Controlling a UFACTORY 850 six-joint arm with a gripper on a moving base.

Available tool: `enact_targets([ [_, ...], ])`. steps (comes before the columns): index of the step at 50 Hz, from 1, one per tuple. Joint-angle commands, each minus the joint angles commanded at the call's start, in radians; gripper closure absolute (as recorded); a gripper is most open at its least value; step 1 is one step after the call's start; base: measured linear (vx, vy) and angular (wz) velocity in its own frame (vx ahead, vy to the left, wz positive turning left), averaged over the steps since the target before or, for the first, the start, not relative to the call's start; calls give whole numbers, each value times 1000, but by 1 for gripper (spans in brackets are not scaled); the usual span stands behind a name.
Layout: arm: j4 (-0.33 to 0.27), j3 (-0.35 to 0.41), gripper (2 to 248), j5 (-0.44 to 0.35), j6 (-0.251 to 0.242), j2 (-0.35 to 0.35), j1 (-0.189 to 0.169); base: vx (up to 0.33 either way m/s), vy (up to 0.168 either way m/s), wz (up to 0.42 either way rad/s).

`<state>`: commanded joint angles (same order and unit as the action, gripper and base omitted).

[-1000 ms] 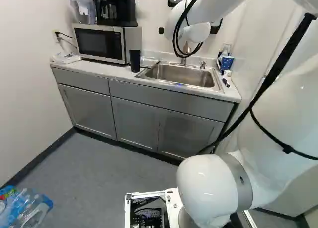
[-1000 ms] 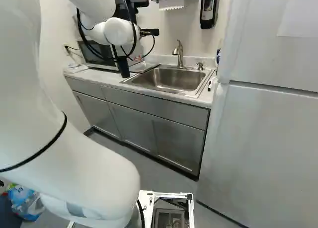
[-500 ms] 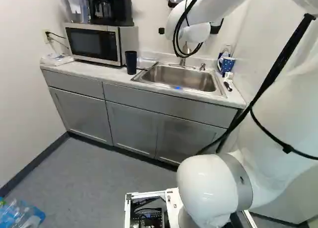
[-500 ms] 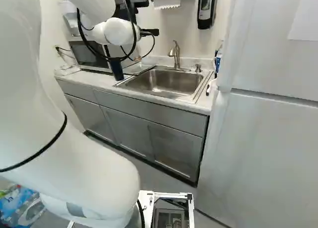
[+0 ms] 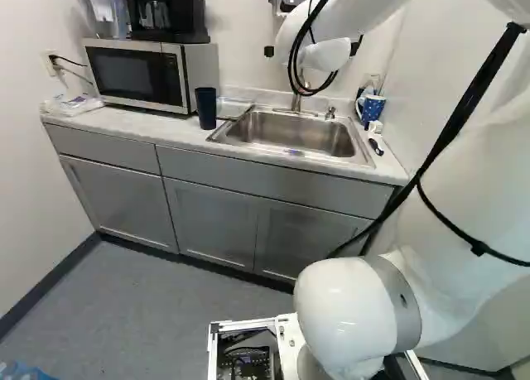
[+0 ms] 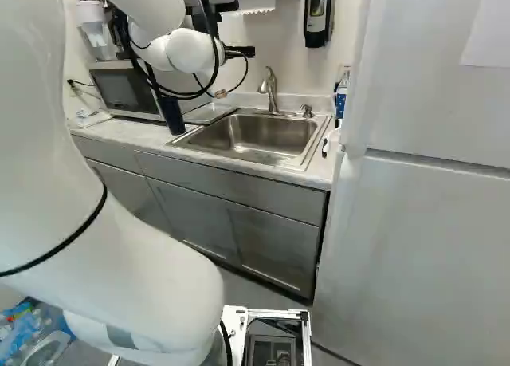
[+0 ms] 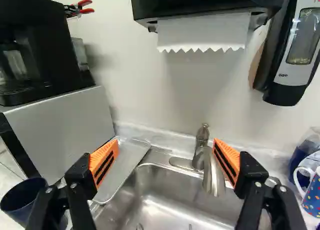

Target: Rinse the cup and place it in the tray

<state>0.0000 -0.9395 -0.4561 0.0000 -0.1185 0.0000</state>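
The gripper (image 6: 239, 52) is wide open, its two orange pads (image 7: 104, 162) well apart, with nothing held between them. It faces the wall above the sink (image 5: 290, 132). Ahead, between the fingers, stands the faucet (image 7: 212, 175), mounted at the sink's rear rim. The cup (image 5: 207, 108), dark and open at the top, stands upright on the counter (image 5: 137, 125), outside the finger nearer the microwave (image 5: 137, 74) and apart from the gripper. The metal tray (image 7: 122, 172) lies between the microwave and the sink basin; the cup is near it, not in it. A spotted mug (image 5: 372, 108) stands at the sink's opposite side. A paper towel dispenser (image 7: 205, 4) and a soap dispenser (image 7: 295, 49) are fixed to the wall. A coffee maker (image 5: 170, 14) and a pitcher (image 5: 106, 12) rest on the microwave.
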Motion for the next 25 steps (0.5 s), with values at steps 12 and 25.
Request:
enact_targets([
  [12,0,0,3,0,0,0,0,18,-1,-6],
  [25,0,0,3,0,0,0,0,0,0,0],
])
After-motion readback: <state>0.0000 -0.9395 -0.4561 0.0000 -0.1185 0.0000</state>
